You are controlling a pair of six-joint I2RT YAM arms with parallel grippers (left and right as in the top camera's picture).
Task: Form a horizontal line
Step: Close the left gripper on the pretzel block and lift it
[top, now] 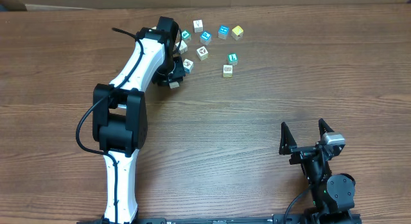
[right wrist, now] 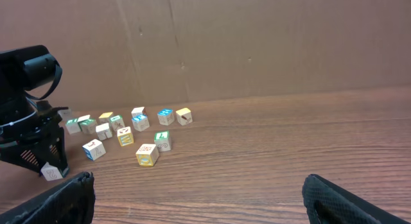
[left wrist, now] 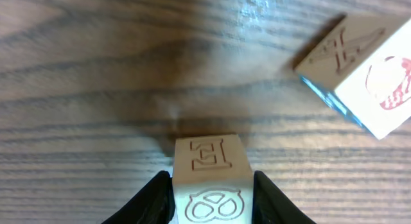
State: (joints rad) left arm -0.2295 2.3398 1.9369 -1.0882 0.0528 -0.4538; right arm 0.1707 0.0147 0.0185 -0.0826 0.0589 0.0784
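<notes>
Several small letter blocks lie scattered at the table's far middle, among them a yellow-edged one [top: 227,70], a green one [top: 232,58] and a blue one [top: 223,32]. My left gripper [top: 172,79] is at the left end of the cluster. It is shut on a plain wooden block [left wrist: 209,156] engraved with an E, held low at the table surface. Its fingers [left wrist: 212,189] press both sides of the block. A blue-sided block [left wrist: 359,70] lies just to the back right of it. My right gripper [top: 307,135] is open and empty near the front right.
In the right wrist view the block cluster [right wrist: 146,155] lies far left and the left arm [right wrist: 29,108] stands at the left edge. A brown cardboard wall [right wrist: 257,44] backs the table. Bare wood [top: 257,121] lies between the blocks and the right gripper.
</notes>
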